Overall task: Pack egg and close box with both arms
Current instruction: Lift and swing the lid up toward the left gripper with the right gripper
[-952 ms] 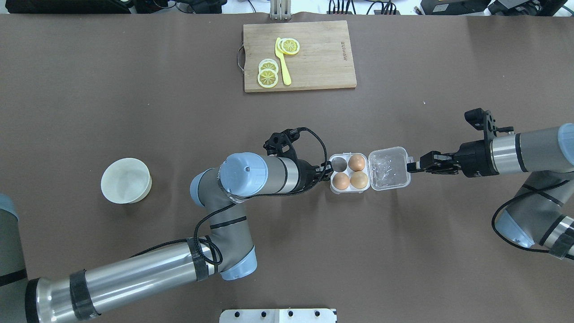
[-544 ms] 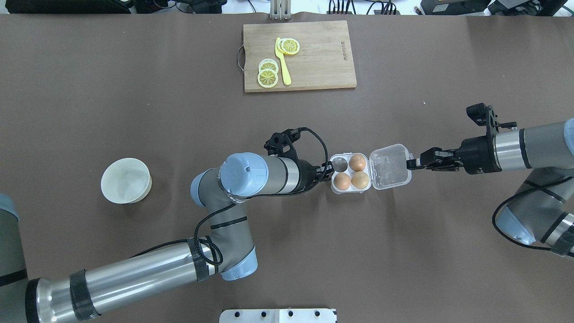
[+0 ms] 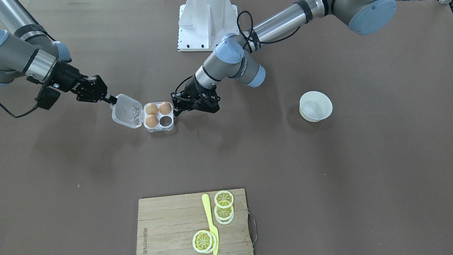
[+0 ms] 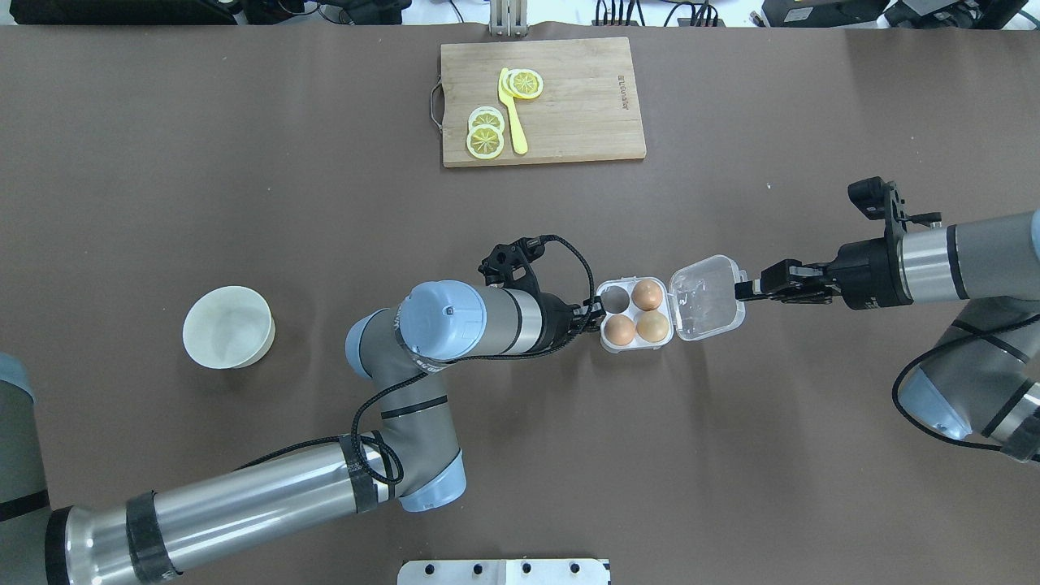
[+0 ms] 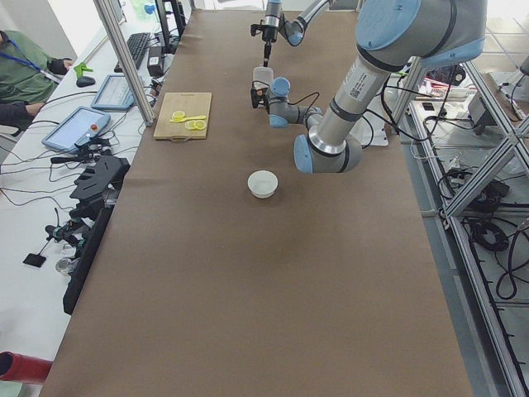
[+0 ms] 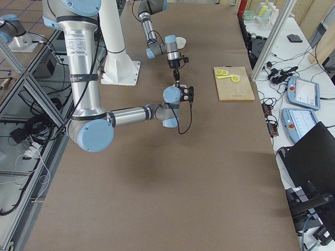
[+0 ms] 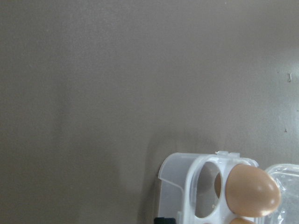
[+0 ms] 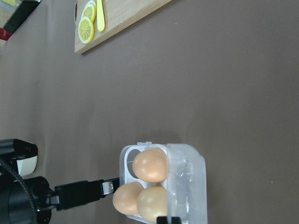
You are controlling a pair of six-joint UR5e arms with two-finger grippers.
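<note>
R gripper clamped on lid outer edge; lid half-raised, tilted, prob. for swinging over cells. L gripper touching box at opposite rim, likely bracing base vs. sliding; fingers together. In box: 3 eggs, 4th cell w/o egg. Bowl well apart, nothing seen inside.

The smooth eggs are light brown, the plastic four-cell box clear, the lemon slices yellow with spoke patterns, the counter dark brown.
</note>
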